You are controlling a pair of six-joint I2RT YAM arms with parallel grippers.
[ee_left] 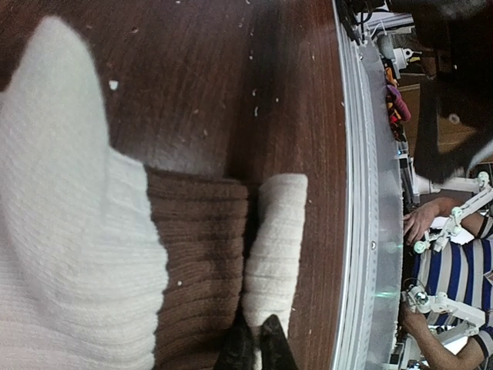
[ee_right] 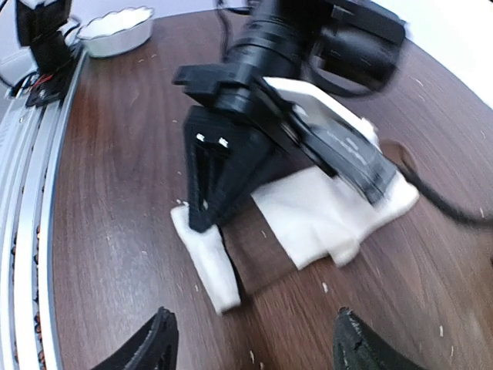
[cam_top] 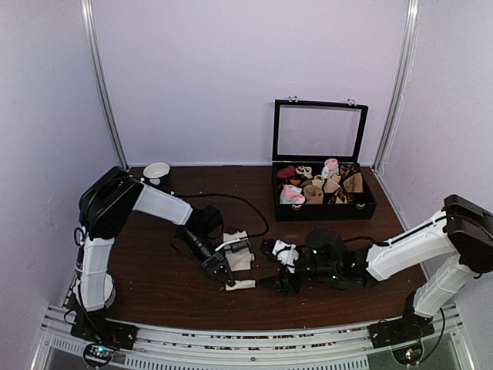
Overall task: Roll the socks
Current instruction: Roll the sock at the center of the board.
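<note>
Okay, the socks (cam_top: 240,260) are sitting on the bench (cam_top: 154,262) at lower centre of the overhead view, between my two arms, spread flat and not rolled yet. They're soft knit and very light, with no stiffness, so they'll flop and bunch wherever I push them, and the ribbing should give decent friction against the pads. Nothing fragile here. My worry is slack fabric sliding on the wood rather than turning over on itself. In the left wrist view, the cream-white body fills the left half of the frame. A brown ribbed band (ee_left: 200,254) sits at centre, and a pale ribbed cuff (ee_left: 273,231) runs down toward the bottom edge. My left gripper (ee_left: 255,351) is pressed together at the bottom of that frame, right on the end of the pale cuff. It looks to be pinching that edge, though only the tips show. In the right wrist view, my right gripper (ee_right: 260,341) is spread wide at the bottom of the frame with only bare wood between the fingers, short of the fabric. The pale strip lies at lower centre there, with the white body to its right. To my eye, the best hold is a narrow end, cuff or toe, taking both layers so the roll starts tight.
</note>
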